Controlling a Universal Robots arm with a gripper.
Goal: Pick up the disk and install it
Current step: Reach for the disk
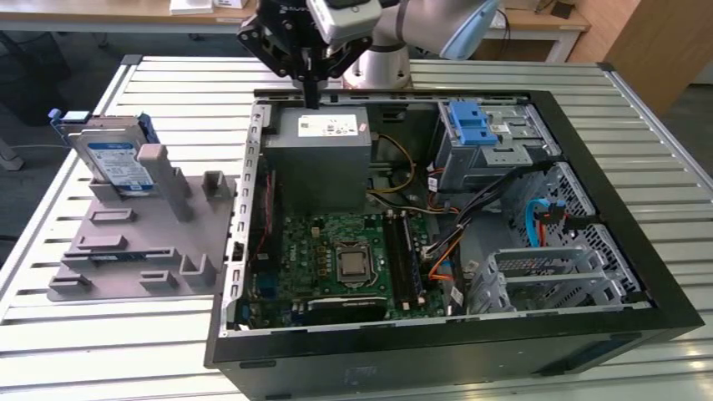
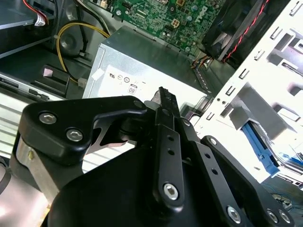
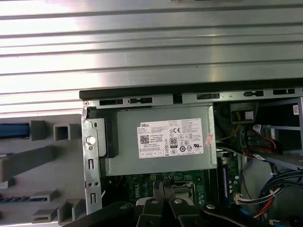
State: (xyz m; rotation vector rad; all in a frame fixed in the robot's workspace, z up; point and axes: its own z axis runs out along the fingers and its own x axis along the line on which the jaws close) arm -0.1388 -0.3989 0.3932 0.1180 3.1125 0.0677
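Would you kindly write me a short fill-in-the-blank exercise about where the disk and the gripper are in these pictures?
1. The disk stands in the grey holder, outside the computer case, on the exterior view's ____.
2. The gripper hangs above the boxy grey ____ inside the case.
3. The fingers are ____, with nothing between them.
Missing words: left; power supply; shut.

Bright even light; strong glare on slatted table [image 3: 151, 47]; computer case [image 1: 446, 347] interior shadowed.
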